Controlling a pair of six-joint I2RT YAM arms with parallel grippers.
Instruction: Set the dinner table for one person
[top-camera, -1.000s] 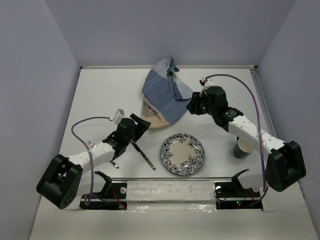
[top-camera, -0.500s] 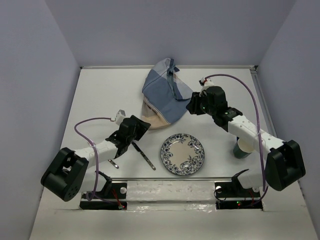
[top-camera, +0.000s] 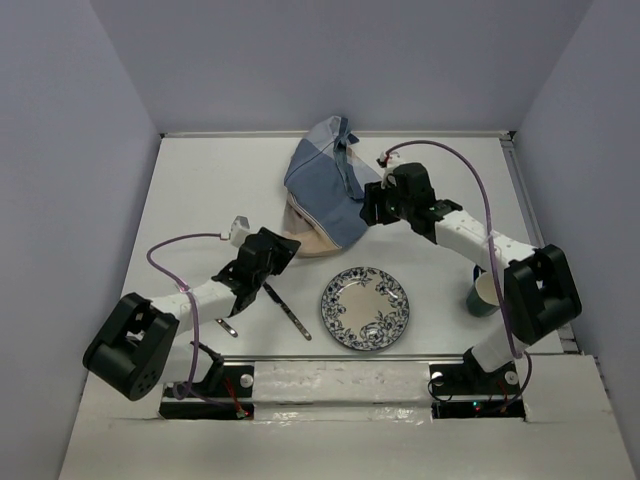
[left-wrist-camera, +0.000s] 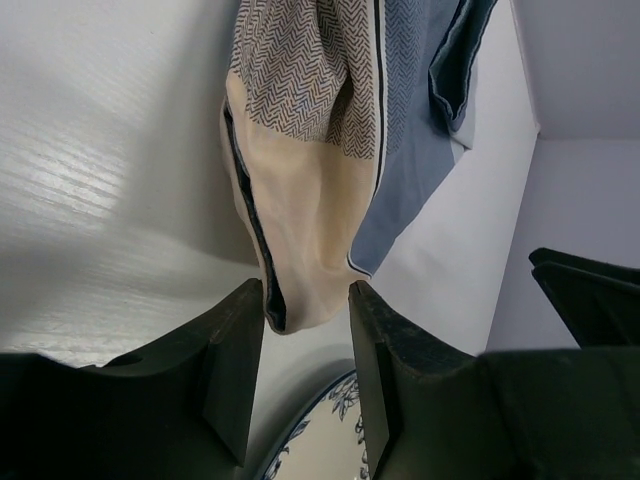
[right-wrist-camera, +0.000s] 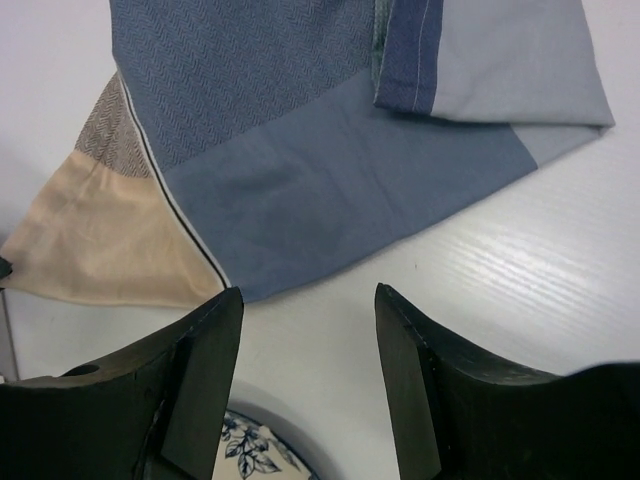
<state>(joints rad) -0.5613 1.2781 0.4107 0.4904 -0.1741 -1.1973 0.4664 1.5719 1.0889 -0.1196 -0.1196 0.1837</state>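
On the white dinner table (top-camera: 210, 190) a crumpled blue-and-beige placemat (top-camera: 325, 195) lies at the back centre. A blue-patterned plate (top-camera: 365, 307) sits in front of it. My left gripper (top-camera: 285, 248) is at the placemat's near beige corner. In the left wrist view the jaws (left-wrist-camera: 305, 300) stand apart, with that corner (left-wrist-camera: 300, 280) between the tips. My right gripper (top-camera: 368, 207) is at the placemat's right blue edge. It is open (right-wrist-camera: 308, 295) over bare table just short of the cloth (right-wrist-camera: 300, 150), nothing between its fingers.
A dark knife (top-camera: 290, 312) and another small utensil (top-camera: 228, 325) lie left of the plate, under my left arm. A teal cup (top-camera: 484, 297) stands at the right, partly behind my right arm. Walls enclose the table at the back and sides.
My left gripper's jaws have narrowed around the placemat's beige corner. My right gripper has shifted left along the cloth's blue edge and its jaws have widened.
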